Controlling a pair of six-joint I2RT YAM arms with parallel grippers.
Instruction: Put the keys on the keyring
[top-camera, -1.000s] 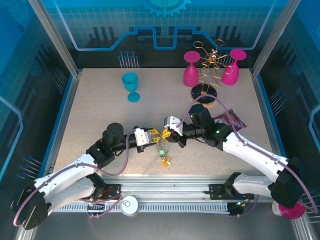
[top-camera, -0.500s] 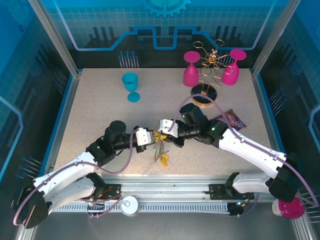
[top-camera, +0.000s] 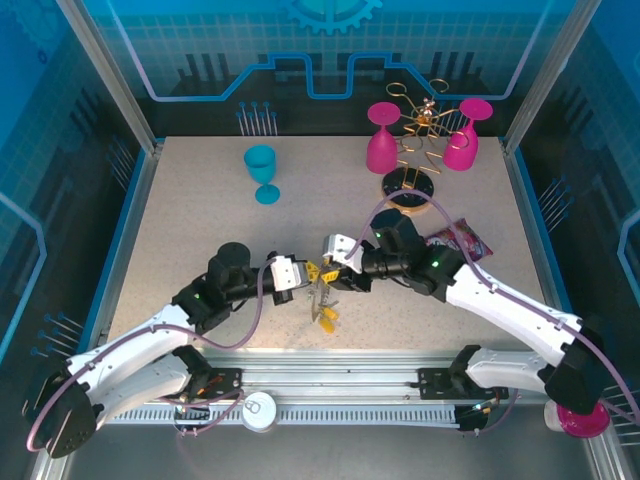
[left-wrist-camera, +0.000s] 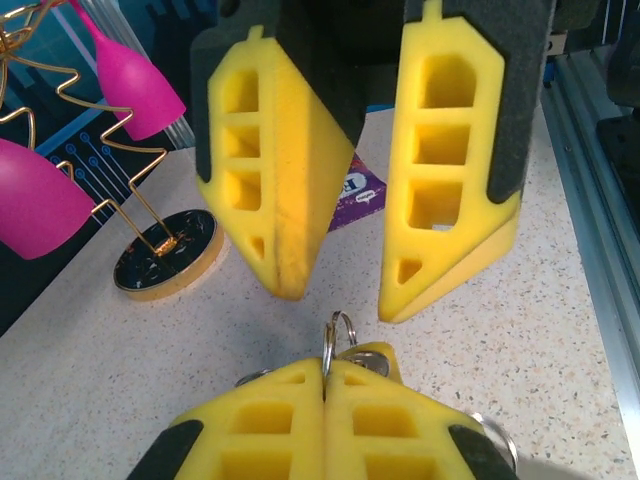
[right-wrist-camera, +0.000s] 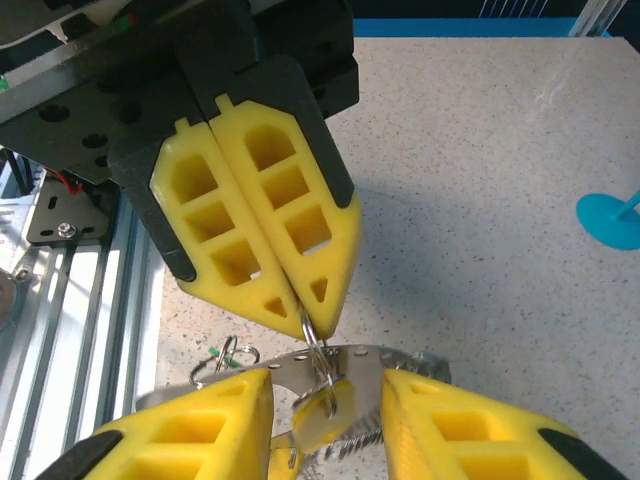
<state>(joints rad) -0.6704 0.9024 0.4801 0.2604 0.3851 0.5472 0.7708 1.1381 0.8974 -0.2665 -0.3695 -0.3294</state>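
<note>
The left tool (left-wrist-camera: 323, 368) is clenched on a small wire ring (left-wrist-camera: 327, 338), thin and silvery. A bunch dangles from that ring, close to the near edge of the table (top-camera: 200, 220) and about midway along it. In the bunch are the keys (top-camera: 324, 308), tiny metal things with plastic heads. Two yellow heads are plain from above, and I think there is a greenish one higher up. They overlap too much for me to count them. Beneath the ring sit the key blades, grey metal with bumpy, toothed edges, mostly hidden behind yellow pads. The right tool (right-wrist-camera: 325, 380) stands with its pads parted on either side of the bunch, gripping nothing.

The table is speckled beige with a blue border. It sits inside an enclosure of aluminium posts and translucent blue panels printed with circuit lines.

There are three goblets on the table. One blue goblet (top-camera: 262, 172) stands upright toward the far left. Two magenta goblets (top-camera: 382, 140) hang upside down on one gold wire rack (top-camera: 418, 150) near the far right corner. One purple packet (top-camera: 462, 240) lies by the right edge.
</note>
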